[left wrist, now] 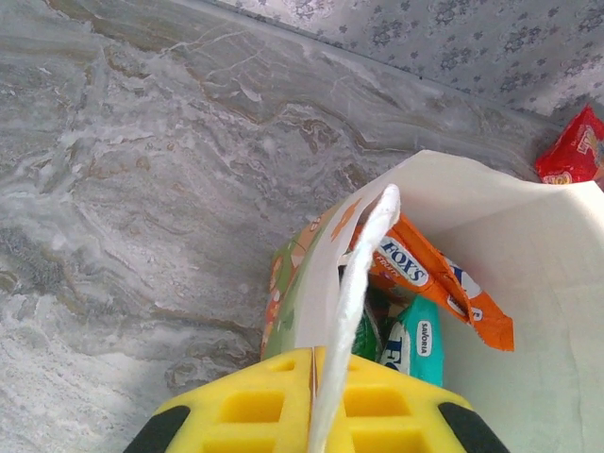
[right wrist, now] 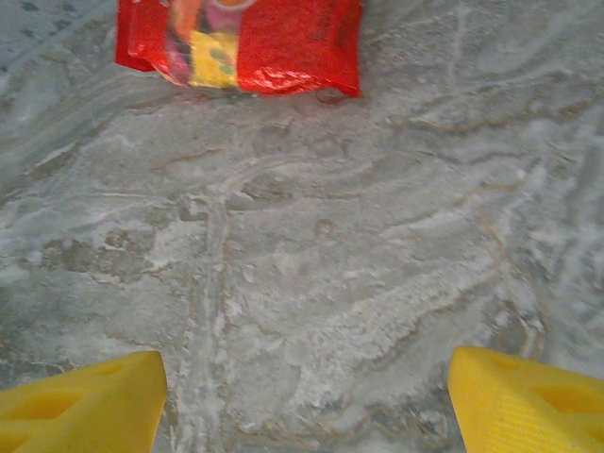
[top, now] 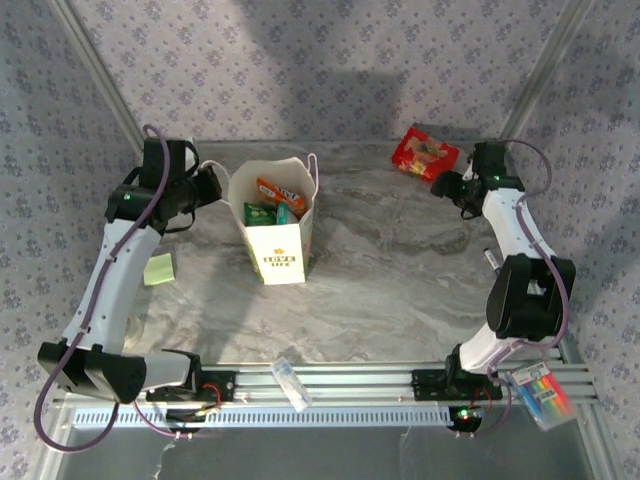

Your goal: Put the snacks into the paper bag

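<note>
The paper bag point(top: 283, 250) stands upright left of centre, its mouth open. Inside it lie an orange packet point(left wrist: 425, 274), a teal one point(left wrist: 425, 342) and a green one point(left wrist: 366, 332). My left gripper point(left wrist: 326, 368) is shut on the bag's white cord handle point(left wrist: 366, 269) at its left rim; from above, that gripper point(top: 218, 184) sits just left of the bag. A red snack packet point(top: 425, 153) lies flat at the back right. My right gripper point(top: 447, 187) hovers just in front of it, open, with bare table between its yellow fingers point(right wrist: 85, 406). The red packet point(right wrist: 245, 38) is beyond the fingertips.
A clear plastic tube point(top: 291, 383) lies on the near rail. A pack of coloured markers point(top: 543, 395) sits at the near right corner, beside the right arm's base. A pale green note point(top: 158, 268) lies by the left arm. Patterned walls close off the back and sides.
</note>
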Motion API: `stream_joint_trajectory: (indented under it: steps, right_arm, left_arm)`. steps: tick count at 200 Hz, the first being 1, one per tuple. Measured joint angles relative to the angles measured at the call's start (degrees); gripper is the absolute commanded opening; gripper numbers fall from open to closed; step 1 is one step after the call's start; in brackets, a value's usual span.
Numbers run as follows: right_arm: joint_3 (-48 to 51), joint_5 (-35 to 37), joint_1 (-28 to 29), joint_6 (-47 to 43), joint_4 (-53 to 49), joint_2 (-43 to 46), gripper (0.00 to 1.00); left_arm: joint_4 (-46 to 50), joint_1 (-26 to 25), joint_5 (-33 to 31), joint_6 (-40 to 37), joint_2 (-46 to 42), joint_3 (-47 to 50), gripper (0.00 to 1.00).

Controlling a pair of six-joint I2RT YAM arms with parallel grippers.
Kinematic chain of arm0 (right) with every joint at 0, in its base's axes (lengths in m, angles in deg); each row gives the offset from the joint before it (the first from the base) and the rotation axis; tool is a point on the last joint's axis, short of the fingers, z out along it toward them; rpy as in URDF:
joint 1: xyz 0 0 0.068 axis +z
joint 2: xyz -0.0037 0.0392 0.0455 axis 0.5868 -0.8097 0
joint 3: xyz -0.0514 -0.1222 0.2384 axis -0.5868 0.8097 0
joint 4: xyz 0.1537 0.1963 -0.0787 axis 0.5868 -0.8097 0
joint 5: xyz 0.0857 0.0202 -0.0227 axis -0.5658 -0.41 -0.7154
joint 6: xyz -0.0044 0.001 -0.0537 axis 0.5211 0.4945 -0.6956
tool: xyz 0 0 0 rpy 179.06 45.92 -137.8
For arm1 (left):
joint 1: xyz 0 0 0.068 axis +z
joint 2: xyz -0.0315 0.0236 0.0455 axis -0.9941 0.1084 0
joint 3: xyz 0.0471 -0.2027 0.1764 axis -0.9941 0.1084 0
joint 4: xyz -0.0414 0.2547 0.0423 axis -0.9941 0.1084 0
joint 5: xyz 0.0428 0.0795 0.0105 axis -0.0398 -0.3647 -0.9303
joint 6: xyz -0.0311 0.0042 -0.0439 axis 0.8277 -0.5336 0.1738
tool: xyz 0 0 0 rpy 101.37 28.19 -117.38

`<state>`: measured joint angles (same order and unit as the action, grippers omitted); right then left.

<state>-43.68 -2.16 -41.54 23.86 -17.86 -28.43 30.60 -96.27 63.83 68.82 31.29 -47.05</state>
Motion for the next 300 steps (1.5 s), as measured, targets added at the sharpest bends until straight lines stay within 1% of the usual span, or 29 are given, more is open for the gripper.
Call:
stream_joint_trajectory:
  steps: [21, 56, 107, 145, 234, 300]
  right_arm:
    - [-0.55, -2.27, -0.44, 0.22, 2.71, -2.4, 0.82]
    - [-2.97, -3.72, -1.53, 1.75, 5.88, -7.37, 0.83]
    - [-13.16, -4.44, -2.4, 2.69, 6.43, -17.2, 0.85]
    - [-17.55, -4.46, -2.51, 3.54, 6.38, -23.19, 0.87]
    - [-33.33, -4.22, -2.51, 4.07, 1.31, -36.13, 0.9]
    - [-40.57, -4.48, -2.51, 4.09, -2.16, -42.53, 0.87]
  left_arm:
    - [0.44, 0.0, 0.0, -0.04, 1.01, -0.81, 0.09]
    - [0.42, -0.04, 0.0, -0.17, 2.49, -1.64, 0.09]
    - [0.39, -0.07, 0.0, -0.22, 3.52, -1.75, 0.09]
    - [0.46, -0.39, -0.02, -0.24, 3.63, -2.1, 0.09]
    - [0.68, -0.66, -0.09, -0.24, 4.59, -3.69, 0.09]
    - [0.79, -0.79, -0.81, -0.26, 4.59, -3.69, 0.09]
